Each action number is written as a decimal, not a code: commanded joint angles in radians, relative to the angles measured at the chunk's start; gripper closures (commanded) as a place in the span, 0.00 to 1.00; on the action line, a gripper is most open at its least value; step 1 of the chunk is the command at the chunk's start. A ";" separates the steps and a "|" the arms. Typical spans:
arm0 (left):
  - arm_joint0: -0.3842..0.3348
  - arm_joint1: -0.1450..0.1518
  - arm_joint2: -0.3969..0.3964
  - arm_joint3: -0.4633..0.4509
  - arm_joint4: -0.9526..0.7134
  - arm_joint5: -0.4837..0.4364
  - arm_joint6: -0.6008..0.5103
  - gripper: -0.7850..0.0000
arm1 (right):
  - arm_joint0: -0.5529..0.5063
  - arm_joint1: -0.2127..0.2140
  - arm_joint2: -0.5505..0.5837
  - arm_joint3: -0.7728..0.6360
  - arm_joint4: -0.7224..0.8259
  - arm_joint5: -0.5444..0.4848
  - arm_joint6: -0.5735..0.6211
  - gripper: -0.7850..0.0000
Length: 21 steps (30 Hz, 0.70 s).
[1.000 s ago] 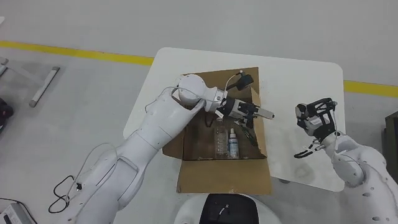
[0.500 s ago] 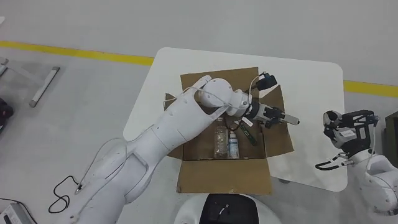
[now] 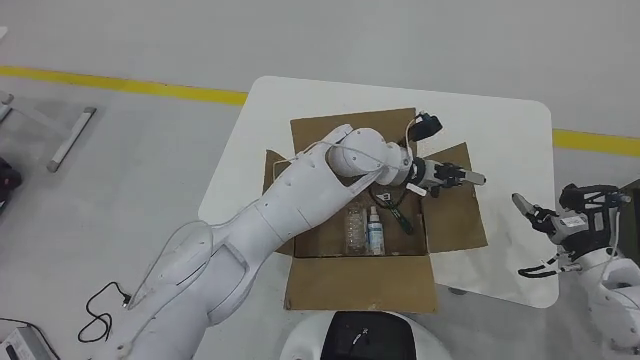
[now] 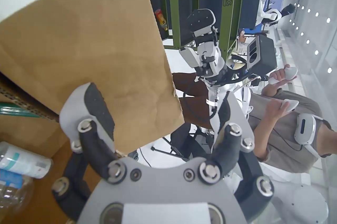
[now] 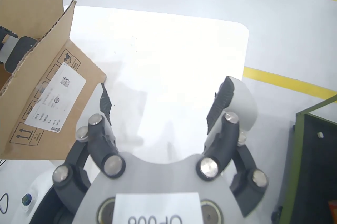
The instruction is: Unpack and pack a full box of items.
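Box [image 3: 360, 282] unpacking is at its opening step, I'd say. The left fingers [image 4: 100, 106] are spread wide with nothing in them, poised over the right-hand flap [image 3: 458, 215], which is folded outward past the box's right wall. Whether a pad touches the cardboard I can't tell. The right fingers [image 5: 222, 98] are just as wide apart and empty, held above the near right corner of the bench [image 3: 500, 125], well apart from the box. The box itself sits mid-bench, brown corrugated card with its flaps turned out and a white label [image 5: 52, 96] on the outer face toward the right arm. On its floor lie a clear bottle and a white one side by side, with a green item [image 3: 401, 218] just beside them that I can't make out. With the top open, the next move seems to call for the left arm to come over the opening and go straight down onto one bottle, fingers astride its body, without snagging the flap's edge.
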 commanded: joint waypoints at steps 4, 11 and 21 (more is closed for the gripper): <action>-0.013 -0.021 0.018 0.059 -0.045 0.010 0.004 0.00 | -0.007 0.002 0.007 0.002 0.004 0.003 -0.004 0.00; -0.027 -0.044 0.047 0.114 -0.012 0.004 0.060 0.00 | -0.005 0.002 -0.004 0.002 0.008 0.003 -0.002 0.00; -0.019 -0.010 -0.045 0.108 0.013 -0.046 -0.026 0.00 | 0.013 0.004 0.015 0.030 0.198 -0.144 -0.030 0.00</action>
